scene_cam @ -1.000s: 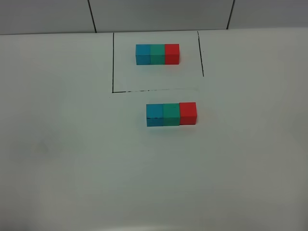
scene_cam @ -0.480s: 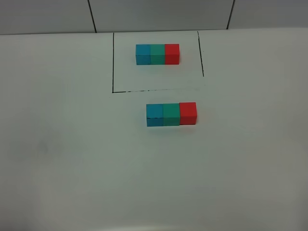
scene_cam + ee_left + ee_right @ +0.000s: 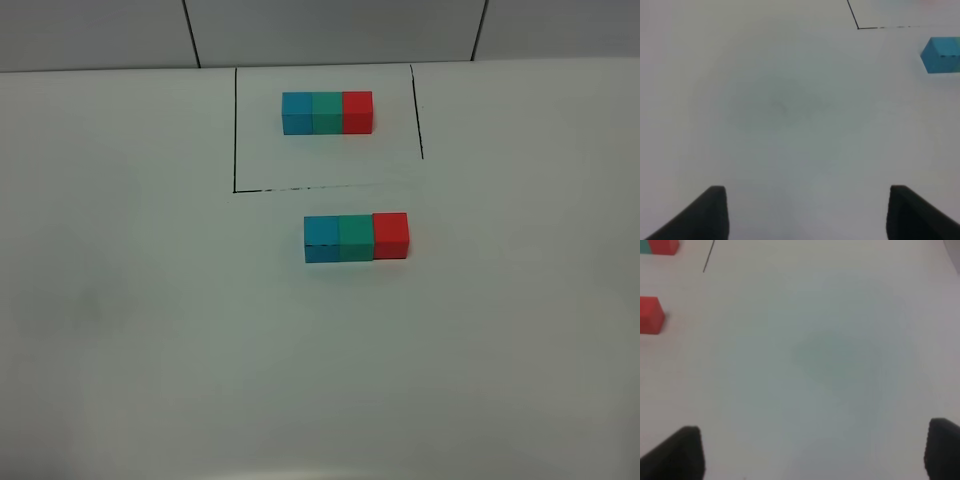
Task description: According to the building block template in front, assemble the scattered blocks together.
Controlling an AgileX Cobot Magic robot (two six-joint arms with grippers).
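Three small matte cubes lie loose on the white table point(image 3: 150, 330) in a row, just in front of the drawn black outline point(image 3: 235, 130): the blue cube point(image 3: 321, 239) on the left, the green cube point(image 3: 356, 238) in the middle and the red cube point(image 3: 391, 235) on the right. The blue and green cubes sit flush against each other. The red cube touches the green one but is set slightly back from the line of the other two. Inside the outline, further back on the table, stands the building block template point(image 3: 327, 112), a tight row of three cubes in the same order: blue, green, red. The two rows are apart, with the front line of the outline between them. Neither arm appears in the high view. The left gripper point(image 3: 805, 212) hangs over bare table with its dark fingers point(image 3: 705, 215) spread apart and nothing between them; the blue cube and a corner of the outline show at the edge of its view. The right gripper point(image 3: 812, 452) is likewise spread wide over bare table, holding nothing, with the red cube well off to one side.
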